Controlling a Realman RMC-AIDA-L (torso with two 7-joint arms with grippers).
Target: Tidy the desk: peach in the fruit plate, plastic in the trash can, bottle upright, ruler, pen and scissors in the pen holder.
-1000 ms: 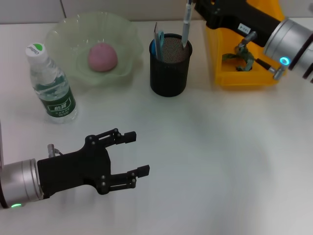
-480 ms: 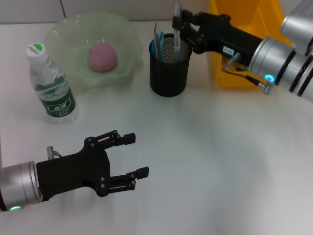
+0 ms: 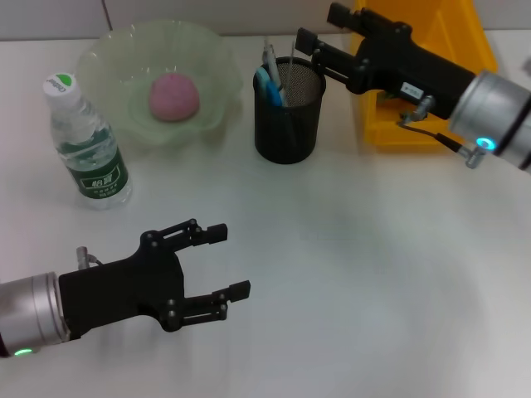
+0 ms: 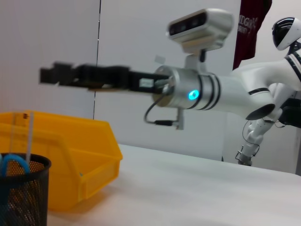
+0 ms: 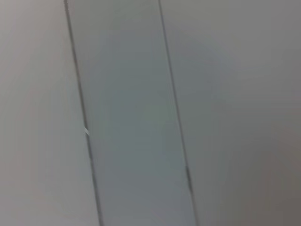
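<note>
A white surface (image 3: 348, 274) fills the head view. At top centre, the right claw (image 3: 319, 37) hangs spread and empty over the pen holder (image 3: 287, 112), which holds pen, ruler and scissors. The peach (image 3: 173, 95) lies in the fruit plate (image 3: 104, 54) and the bottle (image 3: 85, 143) stands upright at left. The left claw (image 3: 224, 261), lower left, idles spread and empty.

In the left wrist view, the trash can (image 4: 70, 155) sits lower left behind the holder.

The right wrist view shows only wall.
</note>
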